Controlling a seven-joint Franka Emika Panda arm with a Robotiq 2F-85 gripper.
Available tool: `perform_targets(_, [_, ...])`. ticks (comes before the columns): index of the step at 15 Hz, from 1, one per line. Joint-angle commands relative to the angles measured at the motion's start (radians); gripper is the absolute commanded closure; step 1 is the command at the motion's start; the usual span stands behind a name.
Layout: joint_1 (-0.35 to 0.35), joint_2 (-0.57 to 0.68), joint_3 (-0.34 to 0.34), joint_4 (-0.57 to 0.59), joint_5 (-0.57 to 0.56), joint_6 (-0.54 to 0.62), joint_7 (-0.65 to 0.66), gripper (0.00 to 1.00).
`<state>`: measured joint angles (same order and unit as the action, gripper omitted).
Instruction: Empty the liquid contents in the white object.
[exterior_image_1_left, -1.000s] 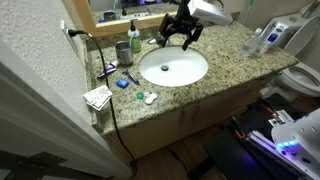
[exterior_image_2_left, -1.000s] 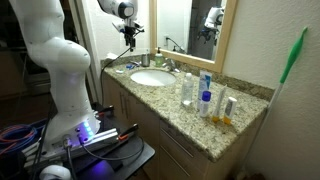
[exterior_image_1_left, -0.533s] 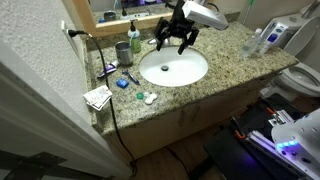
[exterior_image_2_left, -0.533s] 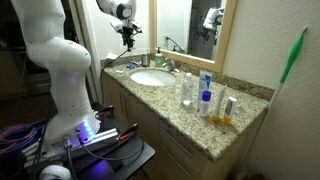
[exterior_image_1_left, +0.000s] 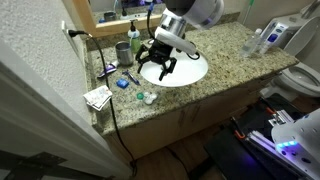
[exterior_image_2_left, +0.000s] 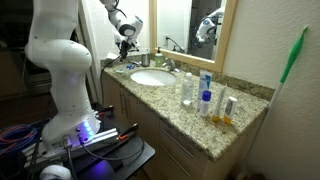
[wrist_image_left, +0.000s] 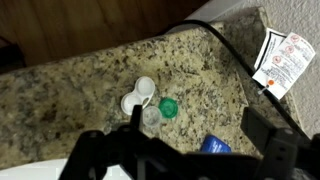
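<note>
The end effector (wrist_image_left: 178, 158) was held wide open, nothing gripped. The white object (wrist_image_left: 143, 90) was seen on the bench (wrist_image_left: 70, 85), apart from it, just left of centre in the wrist view, beside a green cap (wrist_image_left: 169, 107).

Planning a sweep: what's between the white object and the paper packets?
Wrist view: the green cap beside the white object, then granite crossed by a black cable before the packets.
</note>
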<state>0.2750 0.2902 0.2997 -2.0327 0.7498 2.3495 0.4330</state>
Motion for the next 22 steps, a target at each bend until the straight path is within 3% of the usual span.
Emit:
perform_targets(1, [0.018,0.024,-0.013,0.020,0.010,-0.005,0.000,0.00])
perform_targets(5, [-0.004,0.092,-0.010,0.063,0.069,-0.107,0.028,0.00])
perform_targets(9, [0.018,0.068,-0.027,0.000,0.147,-0.116,0.106,0.00])
perform_targets(14, [0.028,0.085,-0.036,0.021,0.129,-0.114,0.101,0.00])
perform_targets(19, [0.068,0.132,-0.065,0.007,0.068,-0.108,0.285,0.00])
perform_targets(22, [0.062,0.138,-0.058,0.015,0.084,-0.112,0.265,0.00])
